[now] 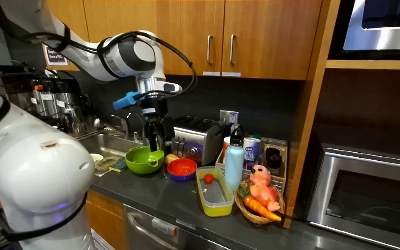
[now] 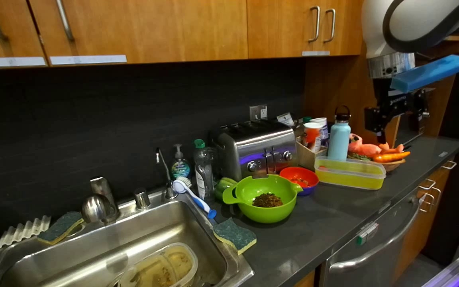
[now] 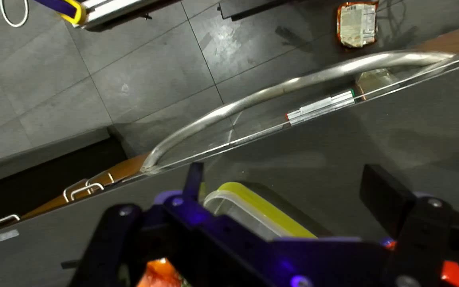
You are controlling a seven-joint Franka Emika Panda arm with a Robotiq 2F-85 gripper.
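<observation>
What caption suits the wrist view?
Open, empty gripper above the counter, partly hiding a tub; long handle and floor beyond.

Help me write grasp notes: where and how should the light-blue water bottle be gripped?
Probably by its black cap, from above: the light-blue water bottle stands upright, and the cap looks narrower than the body. The open claw could straddle the carry loop; the yellow-green plastic container and wicker basket crowd a side approach.
</observation>
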